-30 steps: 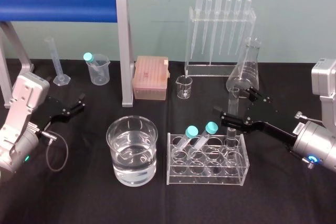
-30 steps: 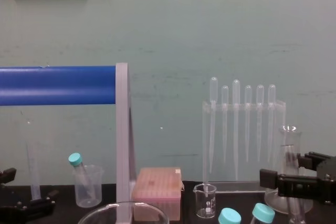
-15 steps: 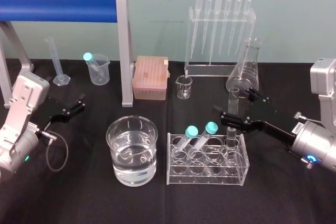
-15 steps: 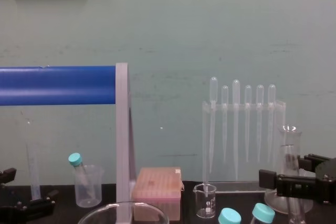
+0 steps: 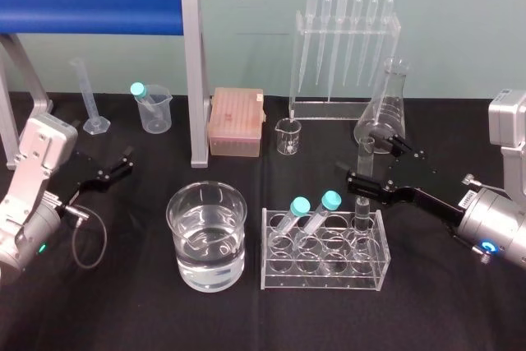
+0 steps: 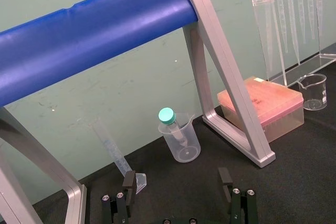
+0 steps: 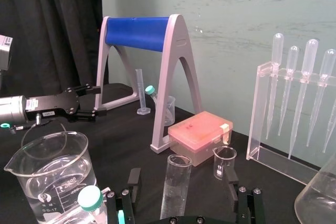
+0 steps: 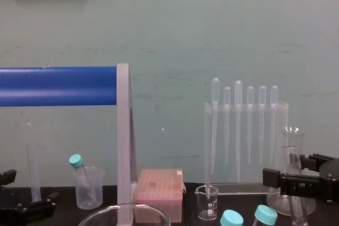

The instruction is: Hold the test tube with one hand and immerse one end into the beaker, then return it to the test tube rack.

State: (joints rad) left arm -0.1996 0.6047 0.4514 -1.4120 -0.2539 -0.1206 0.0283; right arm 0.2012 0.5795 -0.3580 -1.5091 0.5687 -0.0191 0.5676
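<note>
The clear uncapped test tube (image 5: 364, 172) stands upright in the back right hole of the clear rack (image 5: 329, 282). My right gripper (image 5: 376, 162) is open around the tube's upper part, one finger on either side. In the right wrist view the tube (image 7: 175, 186) rises between the two fingertips (image 7: 135, 181) with a gap on both sides. The wide glass beaker (image 5: 207, 236), holding clear liquid, sits just left of the rack. My left gripper (image 5: 123, 162) hangs open at the far left, away from all of this; its wrist view shows nothing between its fingers (image 6: 129, 181).
Two teal-capped tubes (image 5: 311, 210) lean in the rack's back left holes. Behind it stand a small glass beaker (image 5: 288, 136), a conical flask (image 5: 383, 113), a pipette stand (image 5: 343, 55) and a pink tip box (image 5: 237, 121). A blue-barred frame (image 5: 193, 71) stands behind the beaker.
My right gripper has shifted slightly to the right, back from the tube, and stays open. The test tube stands still in the rack. The left arm has hardly moved.
</note>
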